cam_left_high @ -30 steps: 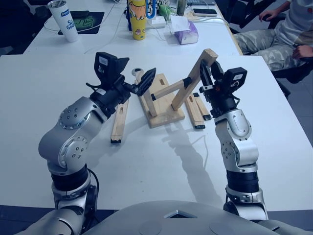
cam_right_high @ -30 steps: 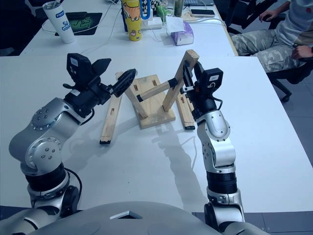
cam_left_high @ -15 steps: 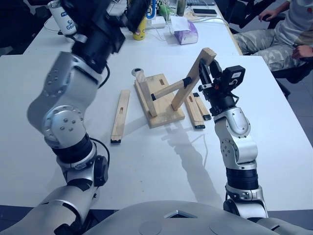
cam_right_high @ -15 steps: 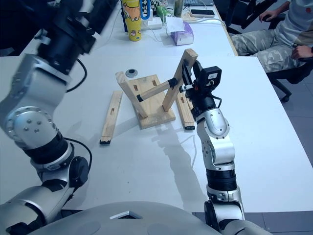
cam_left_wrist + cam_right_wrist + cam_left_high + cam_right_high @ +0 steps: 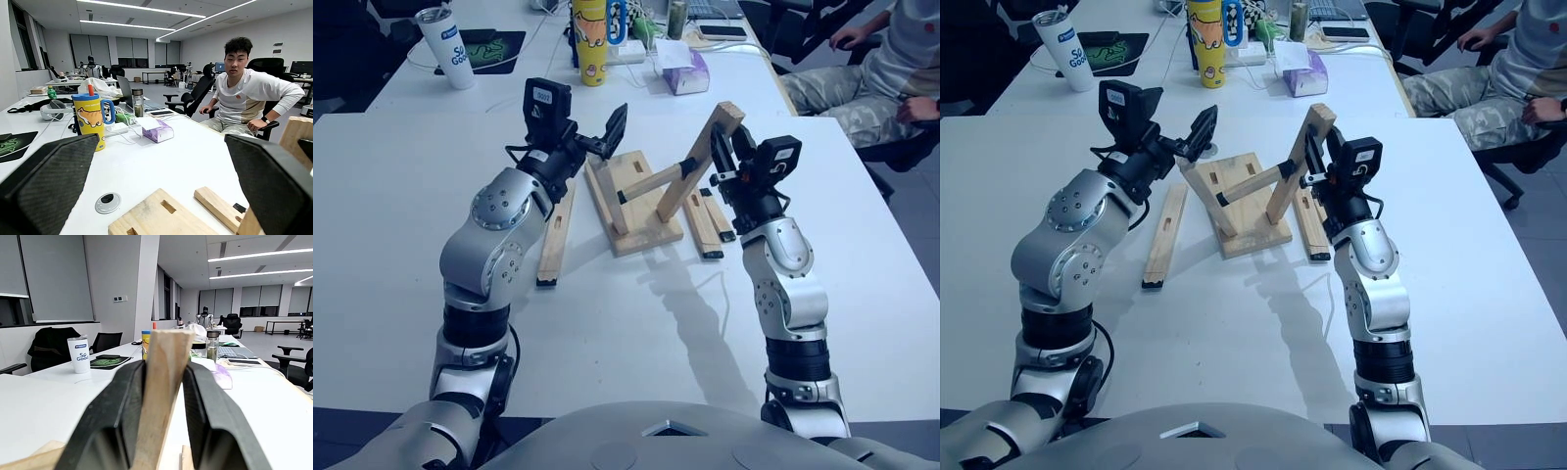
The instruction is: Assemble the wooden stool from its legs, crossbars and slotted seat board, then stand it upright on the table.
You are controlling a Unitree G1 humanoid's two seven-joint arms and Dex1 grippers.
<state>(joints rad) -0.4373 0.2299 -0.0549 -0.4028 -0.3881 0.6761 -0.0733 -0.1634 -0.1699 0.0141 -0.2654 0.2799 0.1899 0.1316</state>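
One leg (image 5: pixel 678 194) — right gripper (image 5: pixel 164 369) clamping, left gripper (image 5: pixel 161 147) spread

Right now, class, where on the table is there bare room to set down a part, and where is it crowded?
Free: the near strip of table in front of the seat board, and the stretch left of the loose leg. Crowded: mid-table, where board, raised leg in the right end effector, two loose pieces and the open left end effector cluster.

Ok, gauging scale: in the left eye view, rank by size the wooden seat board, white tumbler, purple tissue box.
Wooden seat board; then white tumbler and purple tissue box, which look nearly alike.
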